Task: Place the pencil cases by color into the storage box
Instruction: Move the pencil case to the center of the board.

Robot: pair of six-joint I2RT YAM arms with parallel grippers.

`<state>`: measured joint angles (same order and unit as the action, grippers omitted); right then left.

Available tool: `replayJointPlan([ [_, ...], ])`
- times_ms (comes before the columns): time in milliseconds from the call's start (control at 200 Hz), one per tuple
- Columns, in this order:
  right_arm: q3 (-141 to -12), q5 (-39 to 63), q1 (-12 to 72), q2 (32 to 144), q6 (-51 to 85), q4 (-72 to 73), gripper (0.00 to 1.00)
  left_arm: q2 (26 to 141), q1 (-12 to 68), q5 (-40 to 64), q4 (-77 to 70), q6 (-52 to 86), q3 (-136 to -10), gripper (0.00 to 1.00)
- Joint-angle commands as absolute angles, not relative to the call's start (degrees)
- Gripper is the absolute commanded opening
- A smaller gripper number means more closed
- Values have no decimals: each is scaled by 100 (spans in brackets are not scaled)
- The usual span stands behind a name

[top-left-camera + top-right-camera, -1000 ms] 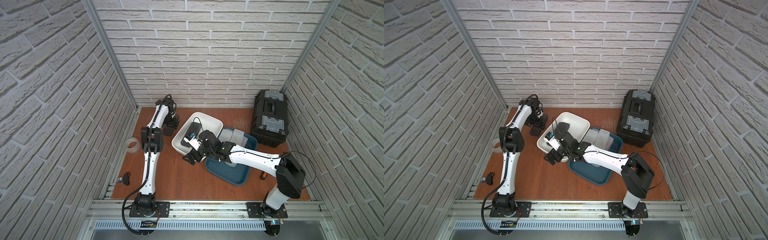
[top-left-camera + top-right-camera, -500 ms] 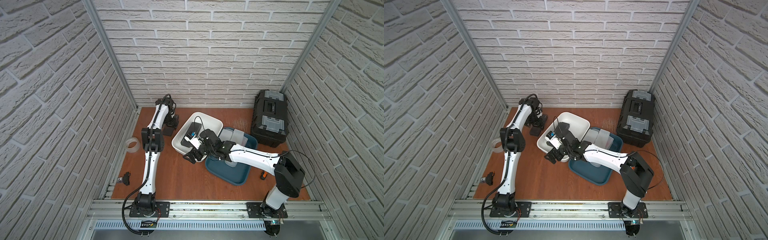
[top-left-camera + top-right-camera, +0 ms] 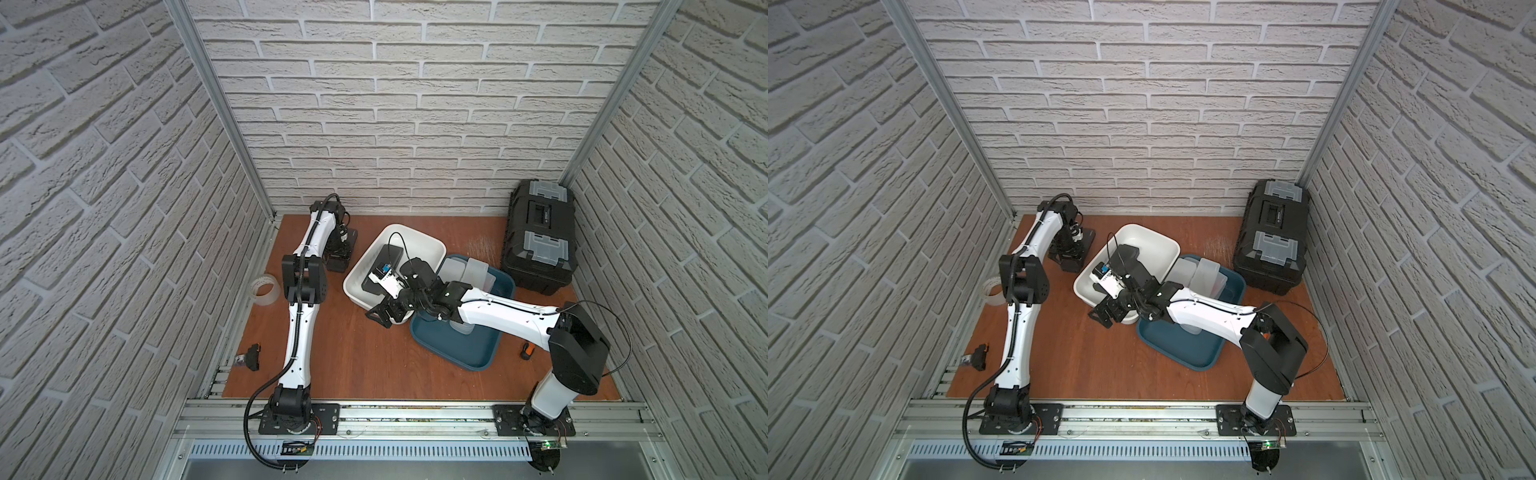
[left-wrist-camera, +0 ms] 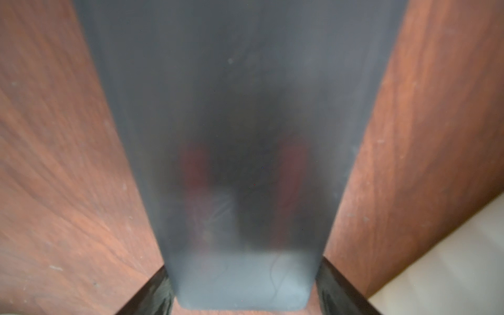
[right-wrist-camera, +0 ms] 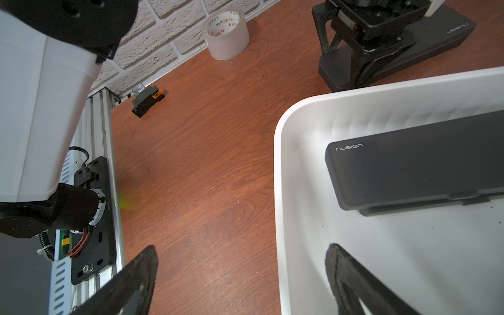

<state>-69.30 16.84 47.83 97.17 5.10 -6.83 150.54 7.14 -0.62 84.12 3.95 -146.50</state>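
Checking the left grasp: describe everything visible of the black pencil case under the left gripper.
The black pencil case is long, flat, matte dark plastic with rounded corners and a small nusign logo near one end. It lies flat on the wooden table, close beside the white bin. The left gripper straddles it, jaws closing on both long sides.

Our white-and-black left arm (image 3: 299, 332) reaches far back, left gripper (image 4: 245, 291) closing around a matte black pencil case (image 4: 245, 109); our right arm (image 3: 503, 311) stretches inward, right gripper (image 5: 242, 281) spread wide.

Black pencil case (image 4: 245, 109) between left gripper's jaws, wooden table (image 4: 54, 163) beneath
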Motion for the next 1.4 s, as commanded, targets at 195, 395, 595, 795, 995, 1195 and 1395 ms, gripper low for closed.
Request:
replayJointPlan([
  [195, -6812, 1696, 4772, 9422, 372, -564, 96, 14526, 708, -136, 8367, 500, -13913, 68],
  [395, -6820, 1704, 4764, 9413, 377, -554, 96, 13943, 660, -242, 7857, 522, -13025, 65],
  [595, -6794, 1699, 4765, 9396, 369, -537, 96, 13217, 609, -238, 7427, 536, -11879, 65],
  [795, -6812, 1757, 4766, 9400, 397, -534, 96, 12456, 497, -177, 7030, 592, -10890, 67],
  [995, -6768, 1806, 4764, 9334, 422, -486, 96, 11966, 129, 2, 6216, 430, -9915, 71],
  [1195, -6683, 1799, 4772, 9197, 459, -467, 96, 12271, -139, 0, 5885, 320, -9769, 71],
  [1395, -6583, 1762, 4772, 9085, 477, -421, 96, 12502, -266, -108, 5737, 343, -9680, 78],
])
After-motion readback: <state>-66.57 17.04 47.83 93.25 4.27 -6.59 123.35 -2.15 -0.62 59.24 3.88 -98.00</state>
